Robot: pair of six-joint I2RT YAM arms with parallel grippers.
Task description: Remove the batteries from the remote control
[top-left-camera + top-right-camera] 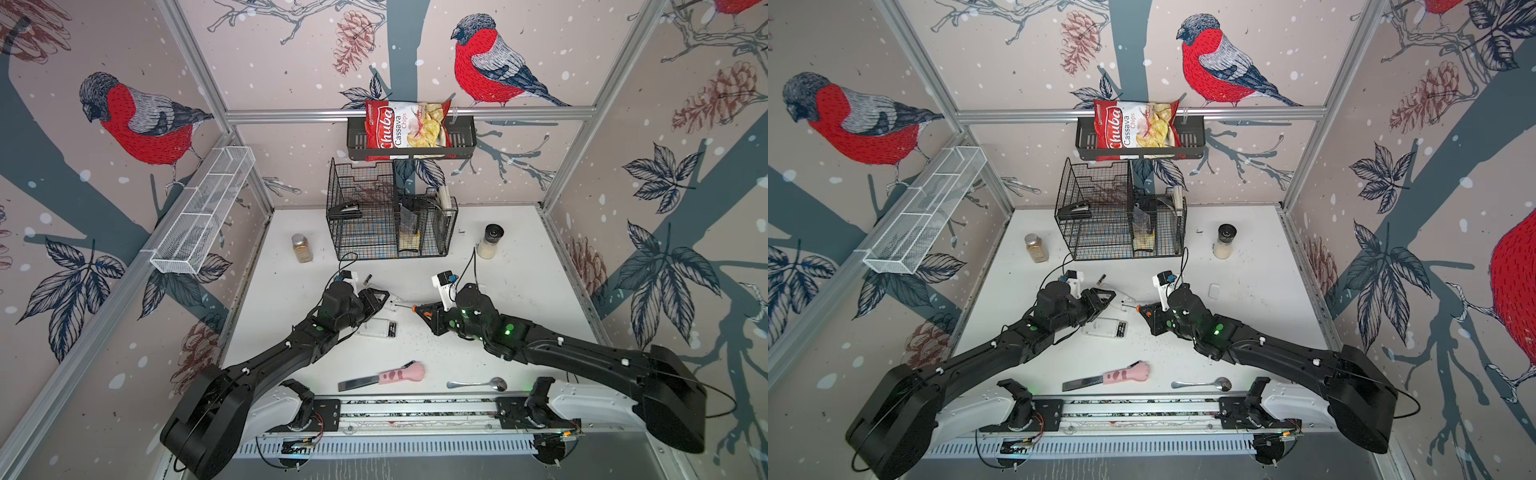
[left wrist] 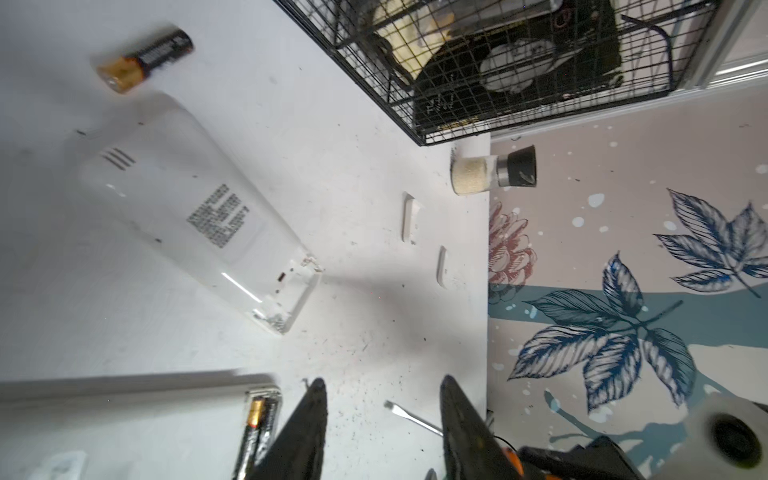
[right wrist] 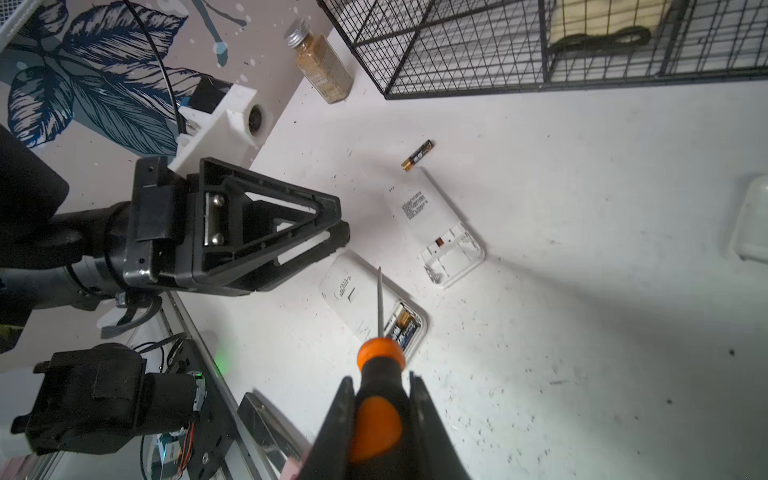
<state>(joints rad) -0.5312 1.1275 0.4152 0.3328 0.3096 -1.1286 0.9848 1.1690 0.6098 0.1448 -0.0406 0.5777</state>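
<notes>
table (image 1: 519, 291): white and speckled, seen whole in both top views.
cage (image 1: 374, 216): black wire, at 12 o'clock on the table.
bag (image 1: 405, 131): in a wall shelf (image 1: 461, 137) above the cage. It reads "Chuba Cassava Chips", which only the top views show.
left gripper (image 2: 382, 382): jaws apart with nothing between them, near table centre. In the top views it covers part of the empty remote.
right gripper (image 3: 380, 386): clamped on the screwdriver (image 3: 381, 353) handle, with the shaft pointing to 9 o'clock at the left gripper.
empty remote (image 2: 187, 208): face down near centre, its bay bare. Only the wrist views show it whole, and the print on its back is too small to read.
loaded remote (image 3: 365, 299): face down at 6 o'clock of the empty one, its bay open.
covers (image 2: 411, 218): two white pieces side by side in the left wrist view, where a top view shows only one.
batteries (image 3: 401, 326): lying in the loaded remote's bay, clearest from the right wrist.
loose battery (image 2: 145, 58): on the table just beside the empty remote, at its 11 o'clock. It is black with a gold end, and its lettering is unreadable.
</notes>
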